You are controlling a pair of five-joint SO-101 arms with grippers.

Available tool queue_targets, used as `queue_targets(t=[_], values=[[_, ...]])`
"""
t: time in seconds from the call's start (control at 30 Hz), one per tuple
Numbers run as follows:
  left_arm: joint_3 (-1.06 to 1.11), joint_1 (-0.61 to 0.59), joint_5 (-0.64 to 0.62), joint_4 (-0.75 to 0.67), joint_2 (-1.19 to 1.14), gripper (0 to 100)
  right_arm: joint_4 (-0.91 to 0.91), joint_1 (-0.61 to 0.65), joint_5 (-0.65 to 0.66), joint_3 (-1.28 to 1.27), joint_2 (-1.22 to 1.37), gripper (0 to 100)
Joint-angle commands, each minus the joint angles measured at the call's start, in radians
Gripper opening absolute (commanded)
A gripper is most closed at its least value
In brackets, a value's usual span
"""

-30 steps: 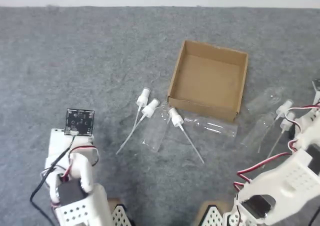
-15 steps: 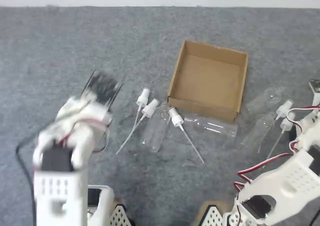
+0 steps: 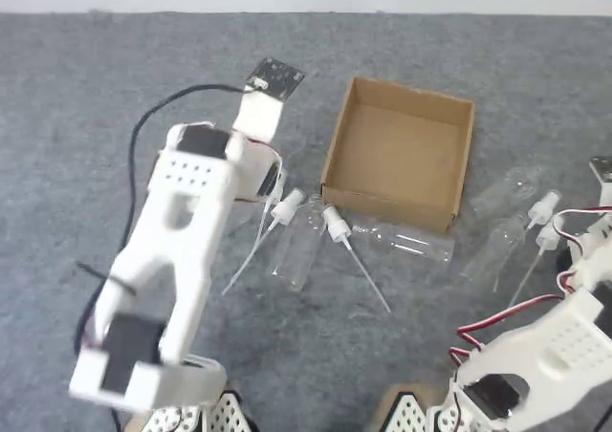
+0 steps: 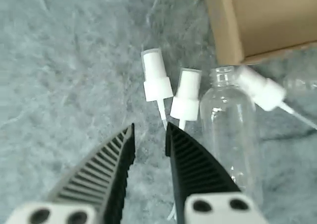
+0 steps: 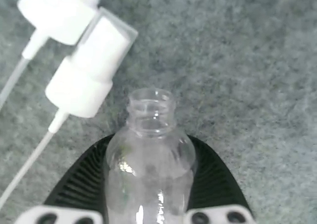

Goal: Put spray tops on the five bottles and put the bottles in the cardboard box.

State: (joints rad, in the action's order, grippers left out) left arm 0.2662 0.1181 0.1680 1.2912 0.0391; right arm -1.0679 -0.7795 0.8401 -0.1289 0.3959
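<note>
Closest in, the right pincer (image 5: pixel 148 152) is clamped on a clear bottle (image 5: pixel 149 116), a black jaw hugging each side of its body. The open neck points away from the wrist and there's no top on it. Right past that neck two white spray tops (image 5: pixel 86 70) lie side by side on the grey fuzzy surface (image 3: pixel 115 78), touching each other, thin tubes trailing back alongside the pincer. Over on the other side the left arm (image 3: pixel 182 231) is stretched out over the middle of the surface. The left pincer (image 4: pixel 149 135) is open only a narrow slit with nothing in it, tips just short of another pair of spray tops (image 4: pixel 157 80) that lie next to each other. The tube of one of them points at the gap between the jaws. Just beside that pair is an uncapped bottle (image 4: pixel 233 130) on its side, and a third loose top (image 4: pixel 260 91) sits against its neck end, can't tell if it's actually touching. A bit further, a lying bottle (image 3: pixel 411 244) runs along the front wall of the cardboard box (image 3: pixel 387 205). Off the box's right side, near the right arm (image 3: pixel 545 356), two more bottles (image 3: pixel 502 191) are down flat. The box is the farthest thing out, open side up, brown floor showing, every bottle outside it.
</note>
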Motion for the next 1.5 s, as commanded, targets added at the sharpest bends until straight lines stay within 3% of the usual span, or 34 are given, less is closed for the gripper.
queue_targets(t=[0.0,0.17,0.43,0.63,0.93,1.23,1.47], values=[[-0.099,-0.017,-0.017,-0.035,-0.058,10,-0.007,0.010,0.012,0.041,-0.022,0.6],[-0.177,-0.020,-0.044,-0.037,-0.158,16,-0.005,0.013,0.012,0.043,-0.022,0.6],[-0.205,0.040,-0.048,-0.127,-0.262,16,-0.015,0.002,0.012,0.044,-0.024,0.7],[-0.209,-0.011,-0.046,-0.229,-0.394,16,-0.015,-0.027,0.012,0.041,-0.022,0.8],[-0.226,-0.011,-0.044,-0.269,-0.473,16,-0.015,-0.031,0.011,0.038,-0.022,0.9],[-0.245,-0.008,-0.046,-0.282,-0.526,6,-0.016,-0.035,0.011,0.038,-0.021,0.9],[-0.277,-0.029,-0.046,-0.161,-0.465,1,-0.016,-0.036,0.011,0.038,-0.021,1.0]])
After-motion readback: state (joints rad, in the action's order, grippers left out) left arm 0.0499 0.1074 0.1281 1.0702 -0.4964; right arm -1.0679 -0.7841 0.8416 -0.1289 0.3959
